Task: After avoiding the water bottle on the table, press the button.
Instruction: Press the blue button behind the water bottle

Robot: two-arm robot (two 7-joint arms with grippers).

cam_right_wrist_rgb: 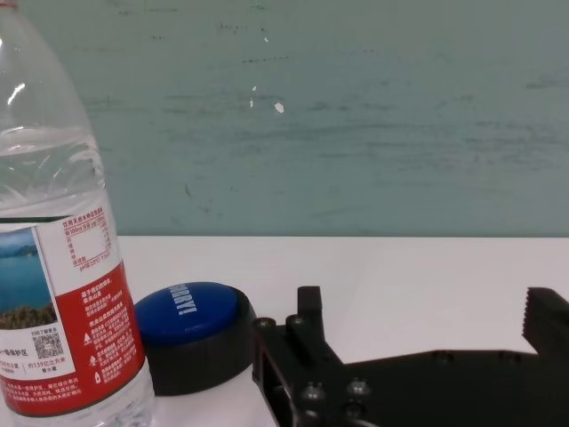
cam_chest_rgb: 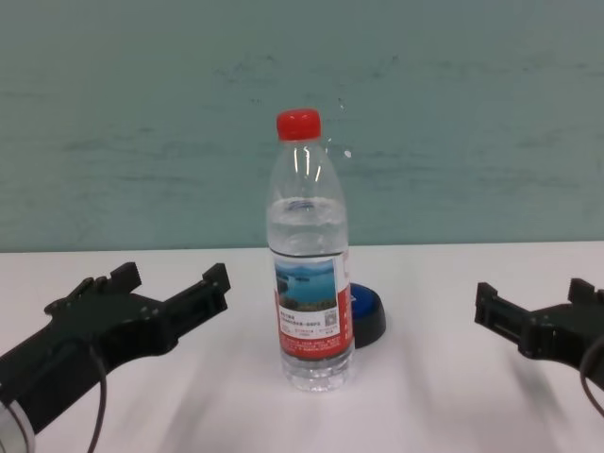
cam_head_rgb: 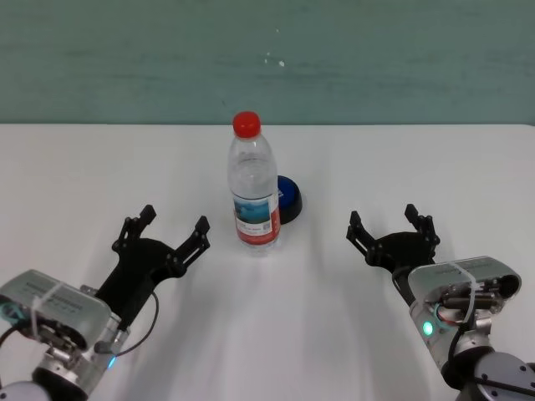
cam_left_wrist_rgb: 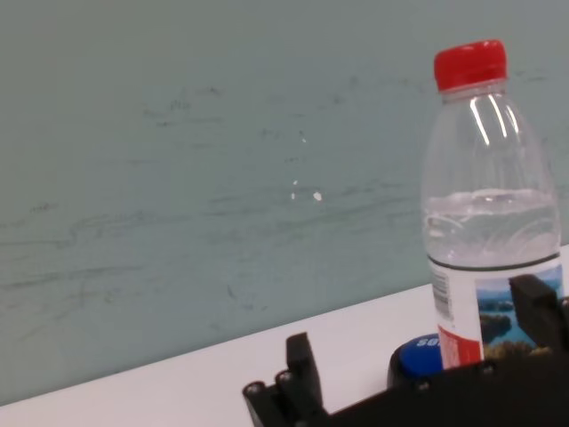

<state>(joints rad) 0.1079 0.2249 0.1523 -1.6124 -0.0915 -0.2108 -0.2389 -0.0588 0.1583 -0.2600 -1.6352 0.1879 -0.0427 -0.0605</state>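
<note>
The water bottle [cam_head_rgb: 253, 185] stands upright in the middle of the white table [cam_head_rgb: 435, 167]; it also shows in the chest view [cam_chest_rgb: 309, 264], the left wrist view [cam_left_wrist_rgb: 489, 213] and the right wrist view [cam_right_wrist_rgb: 62, 249]. The blue button [cam_head_rgb: 289, 199] sits just behind it and to its right, partly hidden by it; it also shows in the chest view [cam_chest_rgb: 366, 313], the right wrist view [cam_right_wrist_rgb: 191, 331] and the left wrist view [cam_left_wrist_rgb: 418, 358]. My left gripper [cam_head_rgb: 173, 224] is open and empty, to the left of the bottle. My right gripper [cam_head_rgb: 392, 222] is open and empty, to the right of the button.
A teal wall [cam_head_rgb: 267, 58] runs along the table's far edge. Bare tabletop lies between each gripper and the bottle, and behind the button.
</note>
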